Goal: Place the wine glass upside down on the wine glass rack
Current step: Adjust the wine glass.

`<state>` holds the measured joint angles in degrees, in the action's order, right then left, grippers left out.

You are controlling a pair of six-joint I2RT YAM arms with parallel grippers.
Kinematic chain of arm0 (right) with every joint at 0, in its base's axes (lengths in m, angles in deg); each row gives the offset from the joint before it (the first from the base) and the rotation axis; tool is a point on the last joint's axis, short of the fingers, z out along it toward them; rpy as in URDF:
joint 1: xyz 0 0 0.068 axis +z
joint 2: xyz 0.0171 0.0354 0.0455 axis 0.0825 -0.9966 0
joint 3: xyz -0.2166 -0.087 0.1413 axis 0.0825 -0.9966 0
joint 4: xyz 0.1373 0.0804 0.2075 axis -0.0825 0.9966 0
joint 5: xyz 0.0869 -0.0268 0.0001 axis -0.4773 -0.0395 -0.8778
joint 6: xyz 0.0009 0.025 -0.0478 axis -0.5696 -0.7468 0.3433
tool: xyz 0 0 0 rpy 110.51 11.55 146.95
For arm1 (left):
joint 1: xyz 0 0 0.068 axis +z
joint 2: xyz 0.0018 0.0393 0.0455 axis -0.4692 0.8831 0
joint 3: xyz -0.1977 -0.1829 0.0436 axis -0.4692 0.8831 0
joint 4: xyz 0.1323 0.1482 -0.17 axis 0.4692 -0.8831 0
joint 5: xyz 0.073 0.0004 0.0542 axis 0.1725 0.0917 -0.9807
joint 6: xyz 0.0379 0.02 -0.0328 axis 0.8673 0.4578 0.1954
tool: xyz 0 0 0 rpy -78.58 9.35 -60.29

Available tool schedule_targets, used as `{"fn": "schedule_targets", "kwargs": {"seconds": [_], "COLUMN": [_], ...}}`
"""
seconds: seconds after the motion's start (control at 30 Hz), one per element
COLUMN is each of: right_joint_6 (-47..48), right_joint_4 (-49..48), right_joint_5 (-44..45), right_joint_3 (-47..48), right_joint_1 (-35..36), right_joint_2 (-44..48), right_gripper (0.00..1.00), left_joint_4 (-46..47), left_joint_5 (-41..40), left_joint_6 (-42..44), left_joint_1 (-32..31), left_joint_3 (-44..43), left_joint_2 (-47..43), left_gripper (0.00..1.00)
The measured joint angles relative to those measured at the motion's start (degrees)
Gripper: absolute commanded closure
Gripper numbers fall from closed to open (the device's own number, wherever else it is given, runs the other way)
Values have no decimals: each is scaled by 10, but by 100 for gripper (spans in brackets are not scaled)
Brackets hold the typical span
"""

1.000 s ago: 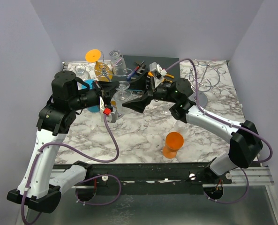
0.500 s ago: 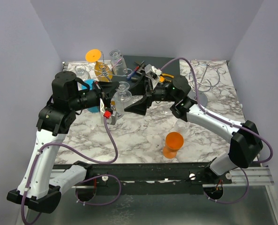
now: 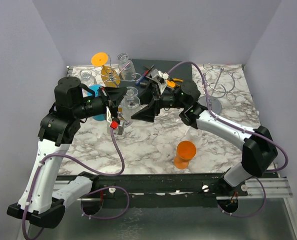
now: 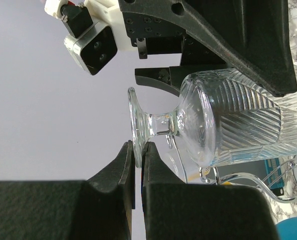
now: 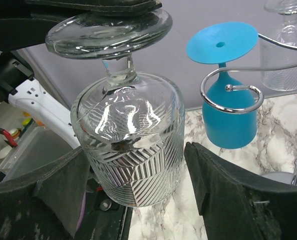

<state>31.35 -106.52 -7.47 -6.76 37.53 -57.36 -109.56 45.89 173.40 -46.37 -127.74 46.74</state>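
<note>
A clear ribbed wine glass is held upside down in the air, foot up, just in front of the left wine glass rack. My left gripper is shut on the rim of its foot. My right gripper is open, its fingers on either side of the bowl, with a gap showing at the right one. The rack's wire hook holds a blue glass beside it.
The left rack also carries an orange-footed glass and clear glasses. A second empty wire rack stands at the back right. An orange glass stands upright near the table's front. Tools lie at the back middle.
My right arm has moved down, bringing its open fingers around the glass bowl. The left arm and the glass have stayed almost still.
</note>
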Motion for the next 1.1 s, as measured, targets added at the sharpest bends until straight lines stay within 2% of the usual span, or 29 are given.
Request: {"fn": "schedule_targets", "kwargs": {"seconds": [0.17, 0.23, 0.3, 0.33, 0.4, 0.43, 0.5, 0.57, 0.63, 0.67, 0.7, 0.73, 0.77, 0.9, 1.1], "right_joint_6": [0, 3, 5, 7, 10, 11, 18, 24, 26, 25, 25, 24, 24, 31, 74], "right_joint_4": [-7, -14, -29, -41, -65, -76, -91, -91, -93, -95, -97, -101, -104, -104, -81], "right_joint_5": [-3, -1, 6, 12, 25, 32, 46, 64, 75, 80, 84, 88, 90, 106, 144], "right_joint_3": [4, 3, -4, -10, -26, -34, -46, -52, -56, -56, -56, -56, -56, -57, -72], "right_joint_1": [0, 0, 0, 0, 1, 2, 3, 2, 1, 0, 0, 0, 0, -1, -1], "right_joint_2": [-7, -7, -7, -6, -3, -2, 0, 0, 0, 0, 0, 0, -1, -1, -2], "right_gripper": [59, 68, 71, 73, 75, 76, 78, 79, 79, 81, 81, 82, 82, 82, 84], "left_joint_4": [0, 1, 4, 5, 5, 5, 6, 11, 14, 14, 15, 17, 19, 25, 27], "left_joint_5": [-1, -1, -1, -1, 0, 0, 1, 8, 12, 13, 14, 14, 15, 14, -11], "left_joint_6": [10, 13, 15, 16, 17, 21, 19, 19, 19, 20, 20, 21, 22, 21, -57], "left_joint_1": [1, 2, 2, 2, 2, 2, 2, 1, 0, 0, 0, 0, 0, 0, 0], "left_joint_3": [1, 1, 1, 1, 1, 3, 4, 7, 9, 9, 9, 10, 10, 18, 18], "left_joint_2": [0, 0, 0, 0, 1, 2, 2, 0, -1, -2, -2, -2, -2, -6, -9], "left_gripper": [100, 100, 97, 91, 70, 68, 68, 72, 71, 66, 55, 38, 34, 24, 20]}}
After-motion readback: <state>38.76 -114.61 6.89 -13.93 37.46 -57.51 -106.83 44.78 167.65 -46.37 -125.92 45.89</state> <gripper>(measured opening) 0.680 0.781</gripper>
